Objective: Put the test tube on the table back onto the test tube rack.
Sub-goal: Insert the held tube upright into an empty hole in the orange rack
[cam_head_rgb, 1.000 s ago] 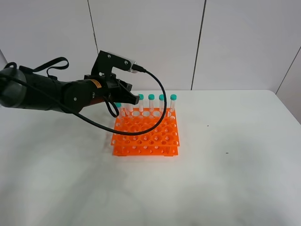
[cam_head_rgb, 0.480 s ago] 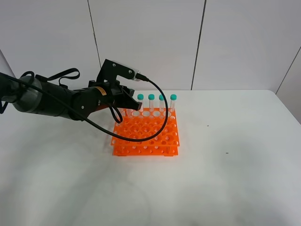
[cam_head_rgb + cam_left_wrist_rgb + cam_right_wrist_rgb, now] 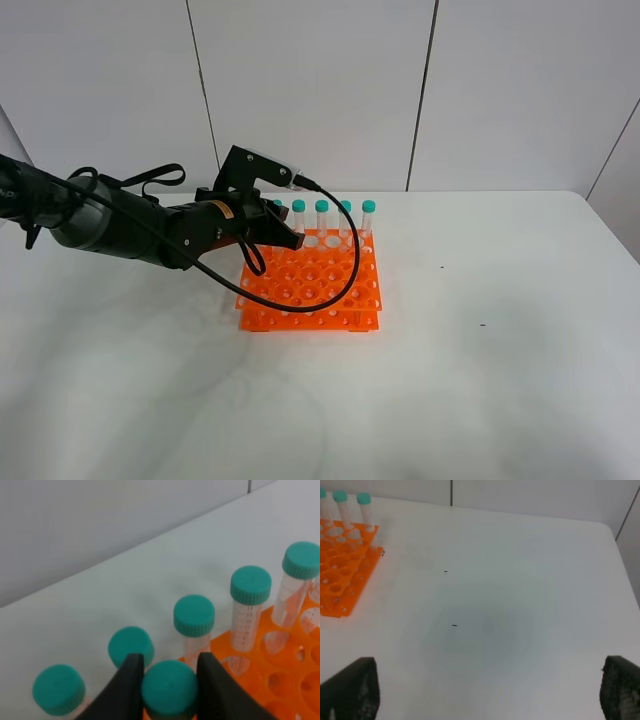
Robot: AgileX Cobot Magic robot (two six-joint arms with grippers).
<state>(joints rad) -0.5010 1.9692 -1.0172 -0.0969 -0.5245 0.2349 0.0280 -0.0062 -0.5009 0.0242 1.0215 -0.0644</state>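
Over the far left of the rack [image 3: 322,292], the left gripper [image 3: 170,663] clamps the tube [image 3: 170,692] by its top, just beside the far row of tubes [image 3: 194,615]. It should hold the tube upright, centre the hidden tip on a free hole, and lower straight through both tiers before releasing.

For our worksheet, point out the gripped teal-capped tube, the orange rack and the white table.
Gripped teal-capped clear plastic test tube [image 3: 170,687]: left wrist view, cap top.
Orange plastic test tube rack [image 3: 310,320]: exterior high view, front edge.
White table [image 3: 480,380]: exterior high view, bare surface.
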